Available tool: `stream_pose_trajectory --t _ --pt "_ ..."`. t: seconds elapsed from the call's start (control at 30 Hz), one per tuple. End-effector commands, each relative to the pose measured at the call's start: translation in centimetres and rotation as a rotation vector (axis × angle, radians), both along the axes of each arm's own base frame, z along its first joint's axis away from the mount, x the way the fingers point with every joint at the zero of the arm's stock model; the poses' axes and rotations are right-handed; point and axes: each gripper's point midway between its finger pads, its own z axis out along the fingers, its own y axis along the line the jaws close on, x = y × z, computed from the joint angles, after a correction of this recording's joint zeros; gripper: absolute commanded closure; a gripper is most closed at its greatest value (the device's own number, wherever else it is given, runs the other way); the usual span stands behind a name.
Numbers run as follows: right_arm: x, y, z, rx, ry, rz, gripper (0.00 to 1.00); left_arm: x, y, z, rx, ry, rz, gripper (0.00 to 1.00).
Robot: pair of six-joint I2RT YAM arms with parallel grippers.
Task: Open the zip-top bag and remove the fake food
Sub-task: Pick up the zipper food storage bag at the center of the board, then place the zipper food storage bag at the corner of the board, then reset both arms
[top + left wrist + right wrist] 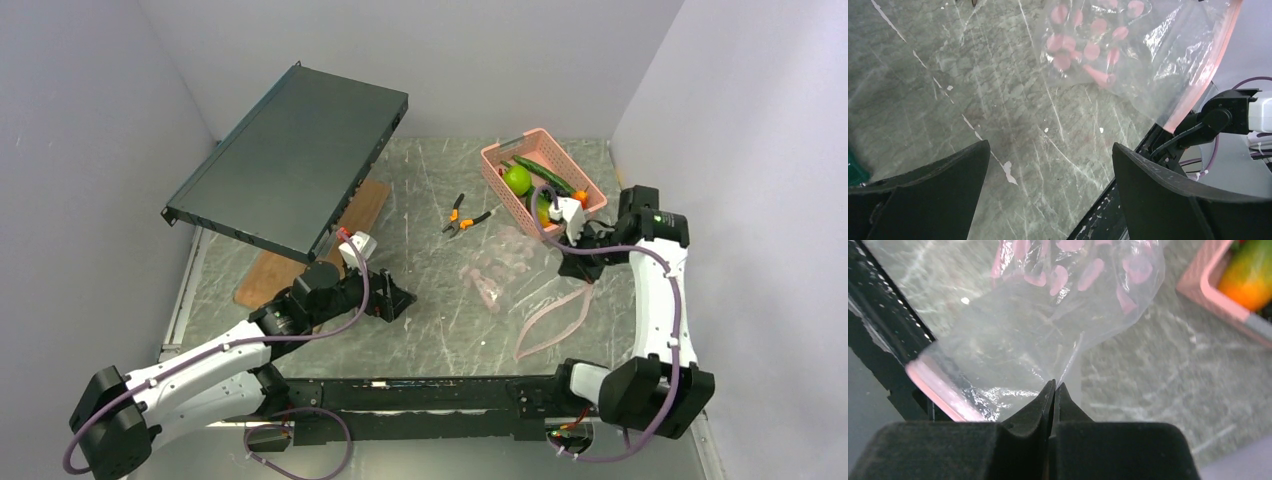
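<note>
Zip-top bag [522, 290] hangs from the right fingers above the grey worktop [420, 330], right of centre and towards the front. It is clear crinkled plastic printed with pink spots, and its pale pink zip strip [550, 322] is parted into a loop on the side nearest the arm bases. The right fingers [1054, 387] are pressed fully together on a thin fold of the bag's plastic, pinching it at their tips. The left fingers [397, 300] stand spread wide and hold nothing. They hang over bare worktop to the left of the bag, apart from it.

The fake food [518, 182] sits in the pink basket [513, 142] at the back right, just beyond the bag — a green apple [516, 179], a long green cucumber [548, 176] and an orange-green mango [543, 208]. Orange-handled pliers [463, 216] lie on the worktop between the basket and a dark flat case [290, 160], which leans tilted at the back left.
</note>
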Motion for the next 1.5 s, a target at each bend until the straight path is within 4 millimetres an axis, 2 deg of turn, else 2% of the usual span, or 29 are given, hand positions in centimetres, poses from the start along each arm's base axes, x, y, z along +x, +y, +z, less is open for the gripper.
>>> stream_pose_trajectory --t 0.0,0.2,0.3,0.43,0.5,0.57,0.67,0.8,0.83,0.87,1.0,1.07,1.13,1.2,1.27,1.33,1.47 --pt "-0.4 -4.9 -0.1 -0.150 0.034 -0.073 1.00 -0.3 -0.1 1.4 -0.020 -0.035 -0.032 0.02" --pt "0.9 -10.9 -0.9 -0.232 0.036 -0.258 1.00 -0.6 0.1 1.2 -0.046 -0.029 -0.025 0.00" --pt "1.7 -13.2 -1.8 -0.200 0.037 -0.342 1.00 -0.8 0.1 1.0 -0.076 -0.023 -0.021 0.00" --pt "2.4 -14.4 -2.9 -0.113 0.053 -0.408 0.78 -1.5 -0.6 0.5 -0.153 0.008 -0.046 0.00" --pt "2.9 -14.7 -2.9 -0.078 0.038 -0.438 0.64 -1.7 -0.7 0.0 -0.155 0.033 -0.054 0.00" --pt "3.5 -14.9 -1.9 -0.045 -0.014 -0.460 0.52 -2.1 -0.9 -0.2 -0.143 0.046 -0.079 0.00" --pt "4.3 -14.4 0.7 -0.016 -0.124 -0.480 0.38 -2.7 -1.1 -0.2 -0.114 0.043 -0.125 0.00" --pt "4.8 -12.7 3.7 0.050 -0.258 -0.488 0.17 -3.6 -1.0 -0.4 -0.013 0.014 -0.182 0.00" --pt "4.9 -12.1 4.2 0.072 -0.282 -0.488 0.06 -3.9 -1.1 -0.3 0.005 0.004 -0.195 0.00" --pt "4.9 -11.5 4.8 0.095 -0.312 -0.481 0.01 -4.2 -1.2 0.0 0.020 -0.007 -0.207 0.00" --pt "5.2 -8.8 7.6 0.261 -0.403 -0.502 0.00 -5.5 -1.9 1.9 0.081 -0.089 -0.257 0.00" --pt "5.2 -7.8 9.2 0.365 -0.409 -0.583 0.00 -5.9 -2.5 3.7 0.101 -0.145 -0.271 0.00" --pt "4.6 -6.4 10.8 0.434 -0.421 -0.577 0.00 -6.1 -2.6 5.9 0.124 -0.205 -0.270 0.00" --pt "4.7 -6.3 12.7 0.511 -0.439 -0.671 0.00 -6.2 -2.5 7.6 0.125 -0.247 -0.267 0.00" --pt "4.7 -6.9 14.2 0.526 -0.495 -0.778 0.00 -5.5 -1.7 9.9 0.125 -0.305 -0.222 0.00" --pt "4.1 -6.7 15.7 0.518 -0.545 -0.801 0.00 -4.8 -0.7 11.9 0.123 -0.351 -0.169 0.00" --pt "3.2 -6.6 17.4 0.520 -0.564 -0.870 0.00 -3.0 1.6 15.0 0.168 -0.425 -0.049 0.00"
